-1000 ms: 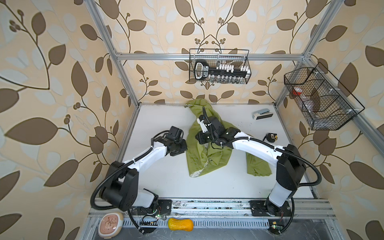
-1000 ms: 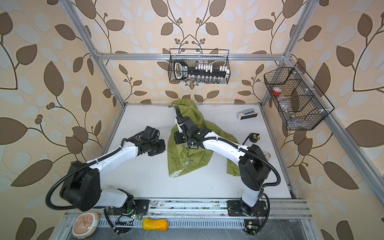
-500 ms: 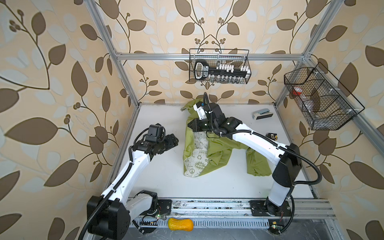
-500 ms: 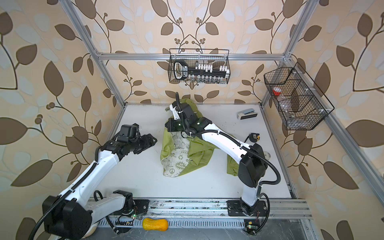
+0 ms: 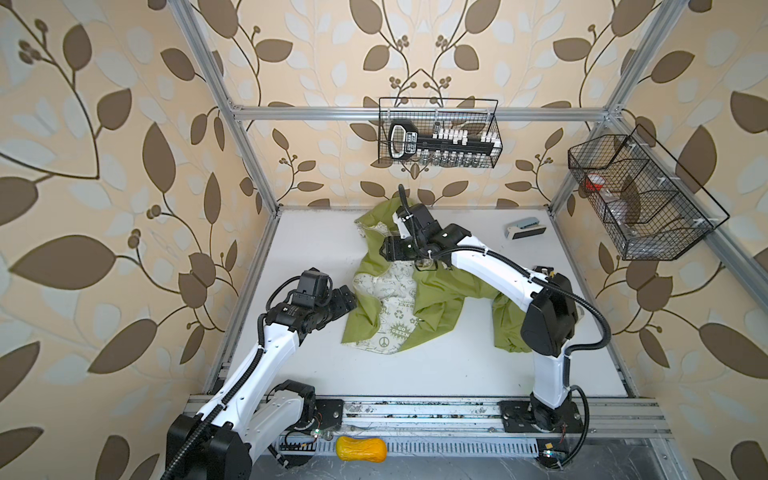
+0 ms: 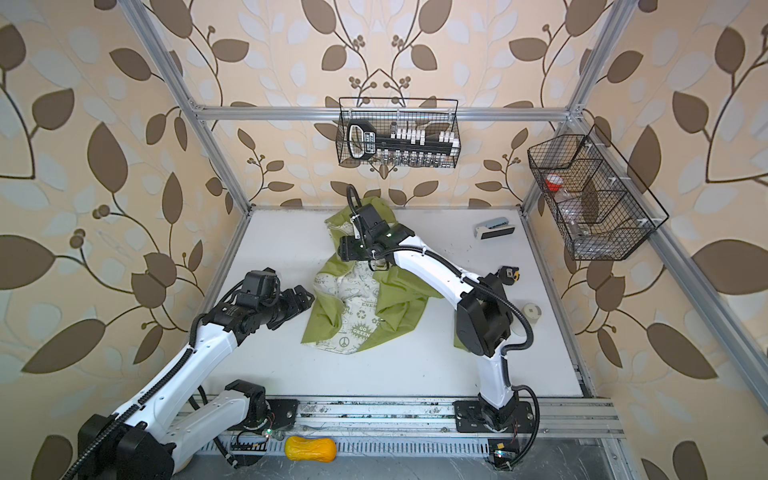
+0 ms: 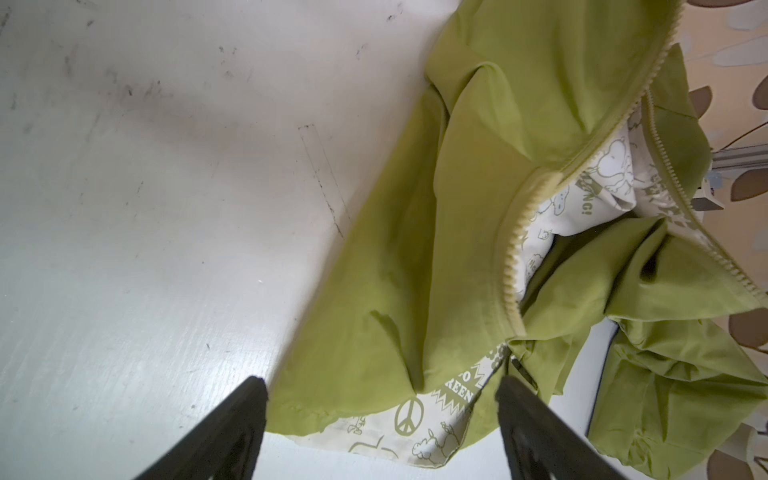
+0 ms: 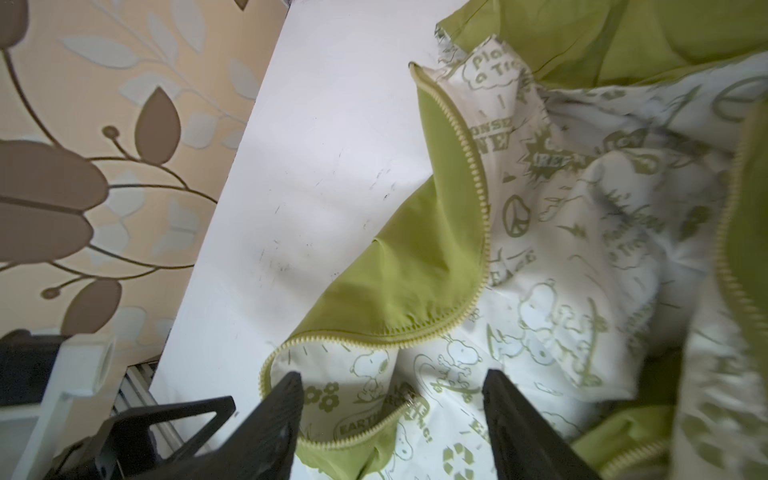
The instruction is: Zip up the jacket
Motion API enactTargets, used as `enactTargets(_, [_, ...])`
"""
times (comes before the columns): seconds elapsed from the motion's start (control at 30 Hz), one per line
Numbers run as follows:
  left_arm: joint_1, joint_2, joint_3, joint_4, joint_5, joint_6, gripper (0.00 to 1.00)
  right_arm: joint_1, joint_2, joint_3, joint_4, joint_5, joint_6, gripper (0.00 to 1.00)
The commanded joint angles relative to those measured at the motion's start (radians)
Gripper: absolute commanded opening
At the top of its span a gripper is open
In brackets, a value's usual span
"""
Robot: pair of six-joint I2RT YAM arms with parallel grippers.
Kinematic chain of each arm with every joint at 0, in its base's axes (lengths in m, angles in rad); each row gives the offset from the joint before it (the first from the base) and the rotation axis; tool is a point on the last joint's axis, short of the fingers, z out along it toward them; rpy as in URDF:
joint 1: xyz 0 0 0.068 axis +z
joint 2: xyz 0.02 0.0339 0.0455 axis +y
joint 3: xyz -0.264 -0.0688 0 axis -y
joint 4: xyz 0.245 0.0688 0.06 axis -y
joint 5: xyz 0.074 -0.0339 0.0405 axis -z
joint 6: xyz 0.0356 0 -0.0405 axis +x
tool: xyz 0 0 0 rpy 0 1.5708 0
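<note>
The jacket (image 5: pixel 436 291) lies crumpled in the middle of the white table (image 5: pixel 299 232), olive-green, unzipped, its white printed lining (image 6: pixel 357 303) turned up. My left gripper (image 5: pixel 347 297) stands open at the jacket's left edge; in the left wrist view the hem (image 7: pixel 374 407) lies between the spread fingers of the left gripper (image 7: pixel 380 390), untouched. My right gripper (image 5: pixel 384 249) hovers open over the jacket's far part. In the right wrist view the right gripper (image 8: pixel 392 378) frames the lining and a curl of zipper teeth (image 8: pixel 478 208), with a small metal piece (image 8: pixel 409 398) on the zipper's end.
A wire basket (image 5: pixel 438 137) hangs on the back wall, another wire basket (image 5: pixel 636 199) on the right wall. A small grey device (image 5: pixel 525 227) lies at the back right, a black-and-yellow item (image 5: pixel 544 272) beside my right arm. An orange object (image 5: pixel 360 449) sits on the front rail.
Both grippers were shut on the jacket and have opened. The left drew away, then returned to the left edge. The right moved toward the back; the front fell open, showing the lining.
</note>
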Motion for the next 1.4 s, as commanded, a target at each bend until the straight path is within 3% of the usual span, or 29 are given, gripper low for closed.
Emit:
enactTargets(0.0, [-0.059, 0.055, 0.069, 0.001, -0.05, 0.011, 0.87, 0.012, -0.112, -0.116, 0.001, 0.037, -0.063, 0.67])
enactTargets(0.13, [-0.158, 0.213, 0.124, 0.031, -0.084, 0.018, 0.86, 0.05, -0.201, -0.294, 0.065, 0.042, -0.062, 0.56])
enactTargets(0.3, [-0.174, 0.344, 0.175, 0.064, -0.131, 0.012, 0.86, 0.081, -0.285, -0.504, 0.18, 0.023, -0.035, 0.49])
enactTargets(0.37, [-0.174, 0.379, 0.201, 0.065, -0.146, 0.016, 0.84, 0.092, -0.326, -0.592, 0.259, -0.006, -0.046, 0.53])
enactTargets(0.47, [-0.174, 0.434, 0.26, 0.039, -0.18, 0.027, 0.77, 0.122, -0.36, -0.702, 0.392, -0.021, -0.122, 0.67])
enactTargets(0.6, [-0.168, 0.495, 0.318, -0.002, -0.229, 0.04, 0.59, 0.127, -0.351, -0.806, 0.612, -0.072, -0.218, 0.72])
enactTargets(0.7, [-0.163, 0.498, 0.334, -0.025, -0.245, 0.052, 0.47, 0.106, -0.267, -0.758, 0.675, -0.16, -0.251, 0.7])
enactTargets(0.8, [-0.133, 0.481, 0.319, -0.032, -0.243, 0.058, 0.42, 0.111, -0.187, -0.699, 0.715, -0.261, -0.326, 0.67])
enactTargets(0.97, [-0.04, 0.473, 0.29, -0.023, -0.178, 0.076, 0.3, 0.134, -0.12, -0.702, 0.864, -0.247, -0.407, 0.66])
enactTargets(1.1, [-0.005, 0.497, 0.306, -0.031, -0.149, 0.102, 0.24, 0.127, -0.057, -0.623, 0.822, -0.262, -0.443, 0.65])
enactTargets(1.37, [0.014, 0.527, 0.308, -0.012, -0.113, 0.116, 0.15, 0.108, 0.063, -0.459, 0.692, -0.397, -0.503, 0.64])
